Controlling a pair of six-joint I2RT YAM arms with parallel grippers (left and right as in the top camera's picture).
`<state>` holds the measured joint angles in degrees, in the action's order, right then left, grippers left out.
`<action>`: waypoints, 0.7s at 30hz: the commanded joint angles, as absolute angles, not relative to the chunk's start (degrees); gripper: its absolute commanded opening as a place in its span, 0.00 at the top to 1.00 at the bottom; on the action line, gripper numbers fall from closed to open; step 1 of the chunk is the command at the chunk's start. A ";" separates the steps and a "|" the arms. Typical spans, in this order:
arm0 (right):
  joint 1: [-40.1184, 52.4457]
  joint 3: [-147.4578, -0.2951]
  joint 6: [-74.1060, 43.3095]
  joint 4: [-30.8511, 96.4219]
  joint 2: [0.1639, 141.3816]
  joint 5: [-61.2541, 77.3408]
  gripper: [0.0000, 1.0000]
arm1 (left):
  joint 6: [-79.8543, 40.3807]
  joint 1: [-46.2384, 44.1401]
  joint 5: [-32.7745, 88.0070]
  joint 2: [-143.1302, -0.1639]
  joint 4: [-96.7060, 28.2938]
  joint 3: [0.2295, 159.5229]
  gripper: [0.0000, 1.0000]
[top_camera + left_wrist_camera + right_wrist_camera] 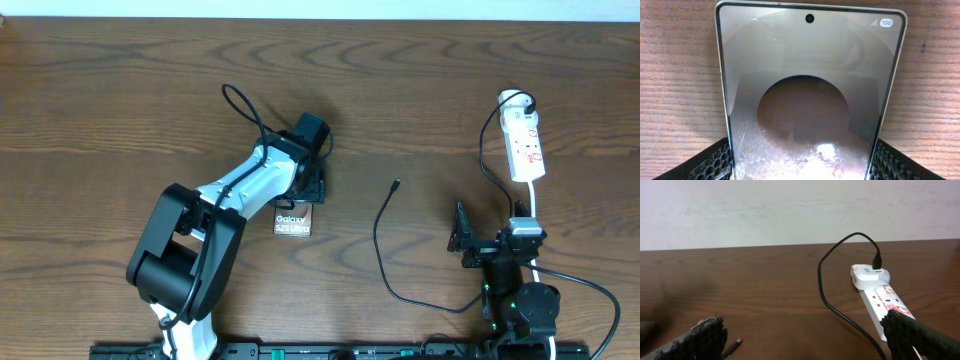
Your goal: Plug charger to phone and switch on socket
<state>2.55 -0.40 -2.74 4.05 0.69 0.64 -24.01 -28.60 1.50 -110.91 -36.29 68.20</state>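
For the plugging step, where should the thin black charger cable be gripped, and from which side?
Just behind its tiny connector tip, from above, with the fingers across the cable. The thin black charger cable lies flat on the wooden table, tip free. The right gripper is open and empty.

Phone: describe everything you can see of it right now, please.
The phone is a flat rectangle with a bronze-brown face, a dark oval, white "Galaxy S25 Ultra" lettering and a silvery edge. A punch-hole camera and a "100" badge mark its far end. It faces up over the wooden table, its middle between the fingers of the left hand; whether they squeeze it is unclear.
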 commanded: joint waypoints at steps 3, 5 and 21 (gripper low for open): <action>3.42 -0.30 -2.28 4.25 0.38 0.97 0.01 | -24.34 -28.84 4.67 -117.12 -39.44 65.21 0.65; 3.42 -0.30 -2.28 4.25 0.38 0.97 0.01 | -24.32 -28.84 6.00 -117.12 -39.64 65.65 0.66; 3.42 -0.30 -2.28 4.25 0.38 0.97 0.01 | -24.32 -28.69 11.00 -117.10 -41.89 66.83 0.66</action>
